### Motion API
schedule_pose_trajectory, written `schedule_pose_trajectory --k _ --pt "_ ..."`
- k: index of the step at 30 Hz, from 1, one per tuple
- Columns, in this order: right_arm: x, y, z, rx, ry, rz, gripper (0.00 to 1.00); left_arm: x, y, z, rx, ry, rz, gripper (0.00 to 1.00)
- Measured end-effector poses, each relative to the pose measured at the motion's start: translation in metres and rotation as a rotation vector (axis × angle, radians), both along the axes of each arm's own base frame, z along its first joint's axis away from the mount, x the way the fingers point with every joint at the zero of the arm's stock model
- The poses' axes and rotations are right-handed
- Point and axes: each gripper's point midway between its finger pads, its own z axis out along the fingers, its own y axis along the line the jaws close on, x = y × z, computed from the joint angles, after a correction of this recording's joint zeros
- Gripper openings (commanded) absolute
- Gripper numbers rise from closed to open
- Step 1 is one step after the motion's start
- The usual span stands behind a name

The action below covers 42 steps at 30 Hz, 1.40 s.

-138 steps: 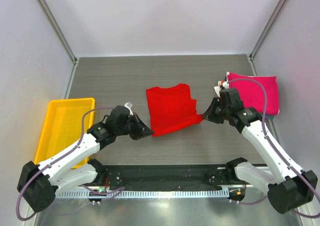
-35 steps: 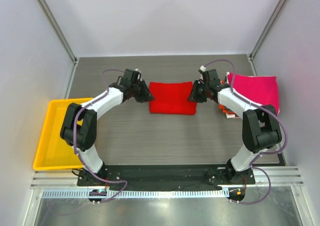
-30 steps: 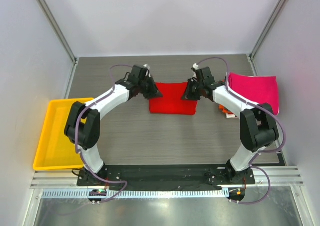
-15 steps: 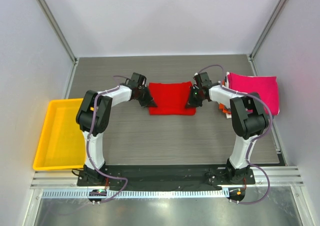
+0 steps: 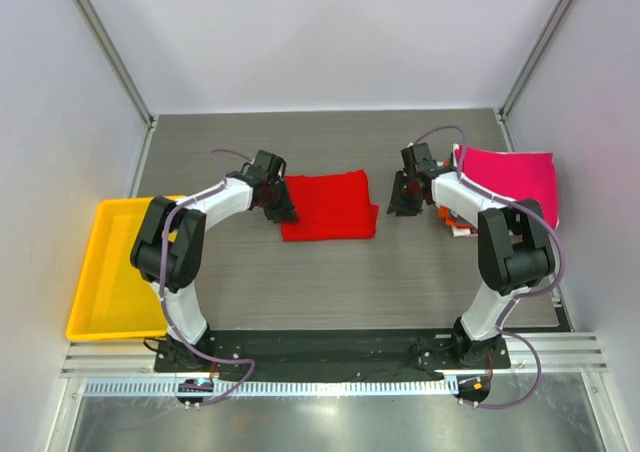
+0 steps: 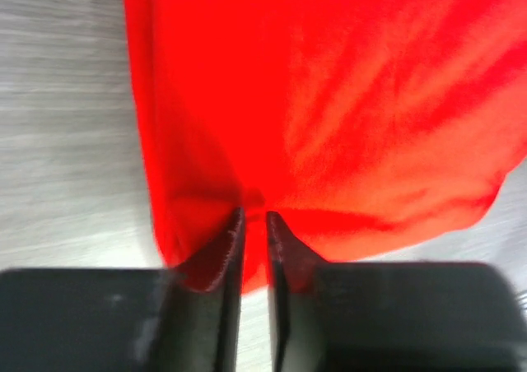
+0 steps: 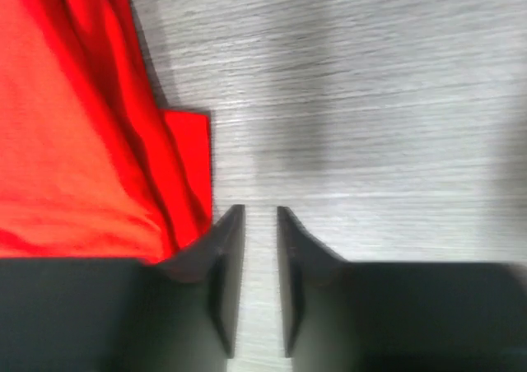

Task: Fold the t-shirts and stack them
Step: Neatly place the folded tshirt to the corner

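The bright red t-shirt point(image 5: 328, 205), soft cloth folded down to a squat rectangle, lies flat in the middle of the grey wood-grain table point(image 5: 300, 282). One small flap pokes out at its right edge. At the shirt's left edge sits the black two-finger left gripper point(image 5: 279, 206), its jaws pressed almost together but opening, with no cloth held between them. On the other side the black right gripper point(image 5: 404, 200) is off the shirt, just beside that loose flap. Its jaws are a thin slit apart over bare table and hold nothing. Further right lies the folded magenta-pink t-shirt point(image 5: 515, 182), topping a stack against the wall, and the shallow yellow plastic tray point(image 5: 105, 272) sits far left. To me this looks like the last fold or the carry to the stack. The pinch should take every layer, and the lift should stay low and even so nothing unfolds. The right gripper would do well to tuck or pin the stray flap first.
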Motion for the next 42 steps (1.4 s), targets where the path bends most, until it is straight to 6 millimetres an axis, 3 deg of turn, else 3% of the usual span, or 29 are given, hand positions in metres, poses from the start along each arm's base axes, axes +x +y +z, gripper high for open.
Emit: schedule_pose_trajectory --k 1,2,4,5,11,13,17,21,25,29,34,40,42 --pt "0.000 -0.001 0.003 -0.002 -0.005 -0.005 0.45 -0.001 0.003 0.005 0.015 -0.010 -0.010 0.40" --pt "0.000 -0.002 0.007 -0.006 -0.015 -0.002 0.54 -0.001 0.005 0.011 0.024 -0.023 -0.019 0.45" --pt "0.002 -0.002 0.014 -0.008 -0.032 0.007 0.61 0.000 0.006 0.022 0.026 -0.047 -0.027 0.54" --pt "0.006 -0.001 0.018 -0.003 -0.043 0.011 0.68 0.002 0.006 0.030 0.023 -0.065 -0.029 0.55" --pt "0.025 0.015 0.036 0.074 -0.122 0.032 0.82 0.020 0.014 0.059 -0.017 -0.140 -0.004 0.61" --pt "0.033 0.024 0.043 0.120 -0.158 0.035 0.83 0.028 0.022 0.060 -0.025 -0.149 0.021 0.68" --pt "0.053 0.043 0.052 0.223 -0.224 0.045 0.83 0.049 0.039 0.060 -0.052 -0.180 0.090 0.70" --pt "0.073 0.060 0.033 0.290 -0.211 0.055 0.81 0.063 0.048 0.046 -0.057 -0.180 0.121 0.71" --pt "0.080 0.070 -0.002 0.319 -0.145 0.053 0.79 0.067 0.046 0.018 -0.046 -0.132 0.120 0.70" --pt "0.091 0.078 -0.002 0.358 -0.160 0.060 0.75 0.069 0.043 0.000 -0.045 -0.093 0.119 0.63" --pt "0.095 0.083 -0.004 0.380 -0.165 0.069 0.68 0.083 0.038 -0.001 -0.065 -0.105 0.121 0.56" --pt "0.103 0.087 -0.005 0.394 -0.181 0.078 0.66 0.098 0.032 -0.002 -0.081 -0.127 0.122 0.54" --pt "0.106 0.087 -0.006 0.392 -0.187 0.076 0.61 0.103 0.031 -0.002 -0.083 -0.135 0.126 0.51"
